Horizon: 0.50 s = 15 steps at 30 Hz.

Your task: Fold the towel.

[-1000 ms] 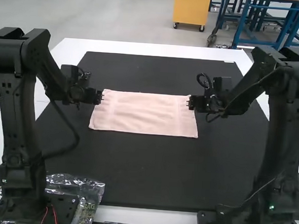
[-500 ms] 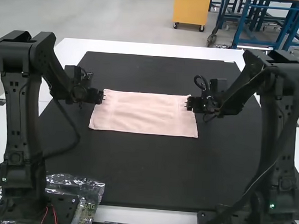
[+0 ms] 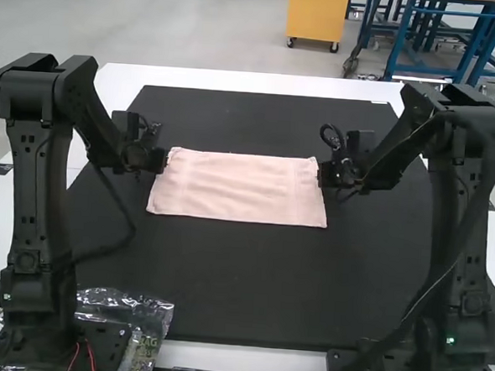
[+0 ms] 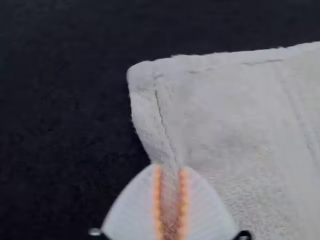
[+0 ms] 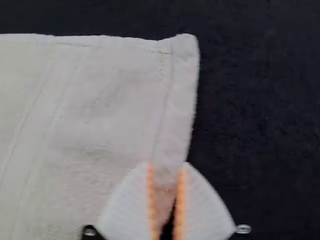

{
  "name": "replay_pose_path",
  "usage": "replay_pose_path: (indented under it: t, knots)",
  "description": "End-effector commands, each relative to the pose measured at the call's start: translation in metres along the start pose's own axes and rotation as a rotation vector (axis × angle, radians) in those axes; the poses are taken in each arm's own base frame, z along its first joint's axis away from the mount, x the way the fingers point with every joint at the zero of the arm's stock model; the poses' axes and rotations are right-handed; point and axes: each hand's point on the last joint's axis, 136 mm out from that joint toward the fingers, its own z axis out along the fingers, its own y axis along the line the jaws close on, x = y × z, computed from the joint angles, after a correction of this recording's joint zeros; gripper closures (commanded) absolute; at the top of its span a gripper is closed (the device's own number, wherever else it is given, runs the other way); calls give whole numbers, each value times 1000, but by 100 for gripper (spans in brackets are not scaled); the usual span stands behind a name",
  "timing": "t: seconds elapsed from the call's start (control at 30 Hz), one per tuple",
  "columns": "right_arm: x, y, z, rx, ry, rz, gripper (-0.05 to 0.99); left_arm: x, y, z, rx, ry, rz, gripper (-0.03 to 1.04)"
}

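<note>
In the high view my left gripper (image 3: 163,160) is at the left edge of the pink towel (image 3: 243,188), and my right gripper (image 3: 321,174) is at the right edge. The towel lies flat as a wide rectangle, with slight creases; whether it is folded I cannot tell. In the left wrist view the left gripper (image 4: 169,167) is slightly open, with the side hem of the towel (image 4: 225,115) between its fingers. Similarly, the right gripper (image 5: 165,166) has a narrow gap in the right wrist view, where the towel (image 5: 115,100) and a sliver of dark mat show.
A black mat (image 3: 241,286) lies under the towel on the white table (image 3: 245,82). Near the left arm's base is a clear crinkled plastic bag (image 3: 142,322). The two arms stand at either side of the mat.
Both grippers have nearly closed on the towel's side edges. Both upper arms have moved a little. The towel has hardly moved.
</note>
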Motion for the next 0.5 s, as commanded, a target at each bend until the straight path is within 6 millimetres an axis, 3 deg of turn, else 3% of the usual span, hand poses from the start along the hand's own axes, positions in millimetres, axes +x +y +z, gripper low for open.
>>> replay_pose_path:
  t: [0.0,0.13,0.47]
  knots:
    - [17,-1,1,-11,36,-4,96,31,8,5,-27,59,1,99]
    - [7,-9,-3,3,15,8,96,20,7,4,-17,34,2,99]
    - [-62,-17,-31,26,-108,5,96,-46,12,-12,-19,-93,-1,99]
